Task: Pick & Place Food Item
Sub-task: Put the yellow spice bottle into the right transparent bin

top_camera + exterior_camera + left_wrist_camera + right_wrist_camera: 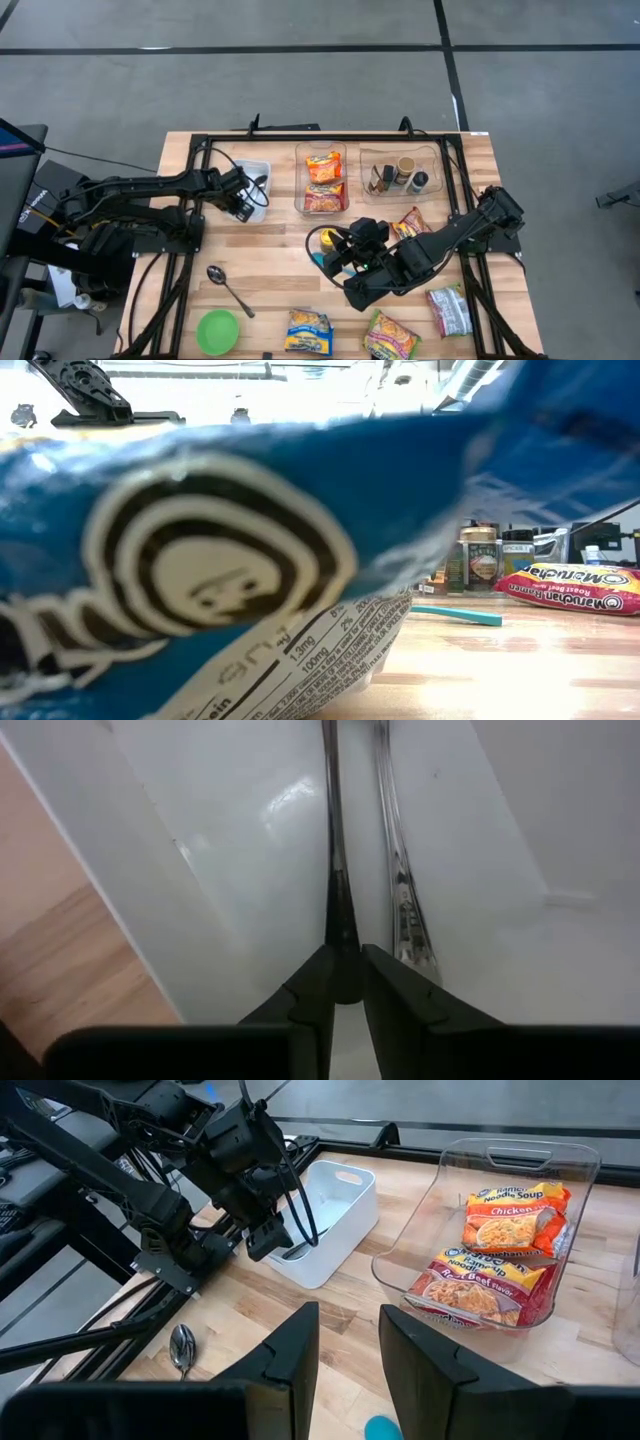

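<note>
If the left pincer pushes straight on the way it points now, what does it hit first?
The left pincer points down into the white bin. Straight on it would likely press the utensil handle between its tips against the bin's floor; depth is unclear.

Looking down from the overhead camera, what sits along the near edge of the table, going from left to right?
Green bowl → blue noodle packet → yellow-green noodle packet → noodle packet at the right, lying a little farther back.

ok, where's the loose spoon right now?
In the high view the spoon lies on the bare table, front-left, just above the green bowl and left of the blue ramen packet.
</note>
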You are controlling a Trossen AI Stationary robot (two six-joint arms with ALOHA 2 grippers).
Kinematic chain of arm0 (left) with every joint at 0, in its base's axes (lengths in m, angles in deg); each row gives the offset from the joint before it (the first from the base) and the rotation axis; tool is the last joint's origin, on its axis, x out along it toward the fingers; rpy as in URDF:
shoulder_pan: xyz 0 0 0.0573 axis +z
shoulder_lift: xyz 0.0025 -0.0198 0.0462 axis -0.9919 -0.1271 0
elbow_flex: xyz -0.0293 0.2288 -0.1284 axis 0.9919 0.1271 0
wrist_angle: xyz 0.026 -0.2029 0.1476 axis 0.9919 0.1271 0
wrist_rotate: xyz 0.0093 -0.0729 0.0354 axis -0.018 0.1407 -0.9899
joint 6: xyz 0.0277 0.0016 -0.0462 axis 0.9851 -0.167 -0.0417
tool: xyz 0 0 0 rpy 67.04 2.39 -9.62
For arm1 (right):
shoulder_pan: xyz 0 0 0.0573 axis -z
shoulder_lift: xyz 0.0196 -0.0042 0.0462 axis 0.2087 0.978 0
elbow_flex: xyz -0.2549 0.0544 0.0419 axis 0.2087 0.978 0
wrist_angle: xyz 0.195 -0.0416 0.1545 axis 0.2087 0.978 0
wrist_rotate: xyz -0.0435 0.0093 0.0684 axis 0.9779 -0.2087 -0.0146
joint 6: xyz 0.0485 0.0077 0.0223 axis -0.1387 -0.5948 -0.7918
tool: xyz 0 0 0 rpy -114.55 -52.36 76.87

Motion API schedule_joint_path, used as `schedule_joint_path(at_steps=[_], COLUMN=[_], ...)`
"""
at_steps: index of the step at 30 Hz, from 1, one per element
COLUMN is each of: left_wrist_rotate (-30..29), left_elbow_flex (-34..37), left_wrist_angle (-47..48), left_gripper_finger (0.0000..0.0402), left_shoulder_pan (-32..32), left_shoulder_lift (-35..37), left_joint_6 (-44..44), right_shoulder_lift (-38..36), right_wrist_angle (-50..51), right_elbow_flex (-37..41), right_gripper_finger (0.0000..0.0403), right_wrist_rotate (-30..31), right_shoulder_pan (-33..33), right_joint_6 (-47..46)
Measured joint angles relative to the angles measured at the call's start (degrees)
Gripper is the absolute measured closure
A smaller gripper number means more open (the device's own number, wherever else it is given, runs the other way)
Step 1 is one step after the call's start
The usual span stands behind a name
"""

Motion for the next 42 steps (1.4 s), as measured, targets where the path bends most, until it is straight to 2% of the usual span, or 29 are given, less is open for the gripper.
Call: schedule_joint_path(at_steps=[9,25,34,42], left_wrist_rotate=[1.0,1.3,7.0,10.0], left_elbow_flex=[0.0,0.0,0.0,0.0], left_wrist_angle=[-0.5,-3.7,-18.2,-34.5], left_gripper_finger=[0.0362,0.0365,0.0387,0.0401], left_shoulder_pan=[0.0,0.0,-1.8,-7.9], left_shoulder_lift=[1.4,15.2,22.9,24.9], left_joint_6=[-0.4,-0.9,-4.0,-7.7], right_shoulder_lift=[0.0,0.0,0.0,0.0], right_wrist_angle=[0.0,0.1,0.1,0.8], right_elbow_flex=[0.0,0.0,0.0,0.0], right_gripper_finger=[0.0301,0.0301,0.0301,0.0301], right_wrist_rotate=[0.0,-0.8,-1.3,-1.3], right_shoulder_pan=[0.0,0.0,0.0,0.0], right_joint_6=[0.1,0.1,0.1,0.1])
